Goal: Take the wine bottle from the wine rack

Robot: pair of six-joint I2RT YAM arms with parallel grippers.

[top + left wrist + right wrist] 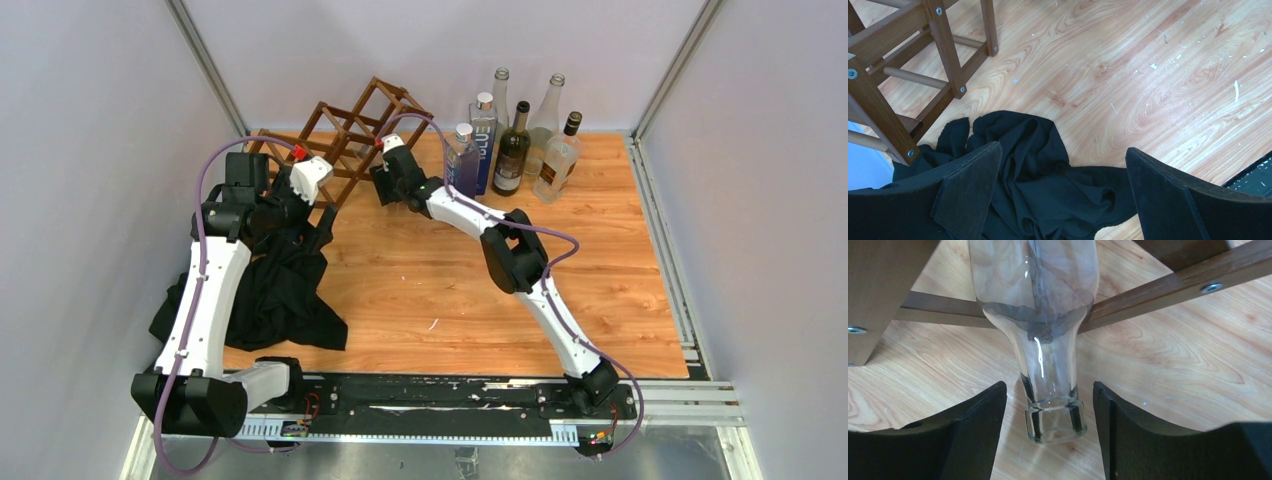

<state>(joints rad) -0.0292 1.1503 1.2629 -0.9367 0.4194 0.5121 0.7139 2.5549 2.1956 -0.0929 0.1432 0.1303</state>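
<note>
The dark brown wooden wine rack (350, 125) stands at the back left of the table. A clear glass wine bottle (1048, 340) lies in it, neck pointing out and down towards the wrist camera. My right gripper (383, 183) is at the rack's front. In the right wrist view it (1050, 430) is open, with a finger on each side of the bottle's mouth and a gap on both sides. My left gripper (322, 222) is open and empty beside the rack's left end (943, 45), over a black cloth (1038, 165).
Several upright bottles (515, 145) stand together at the back right, one of them a blue-labelled bottle (483, 150). The black cloth (280, 290) lies crumpled along the table's left side. Grey walls close in the left, back and right.
</note>
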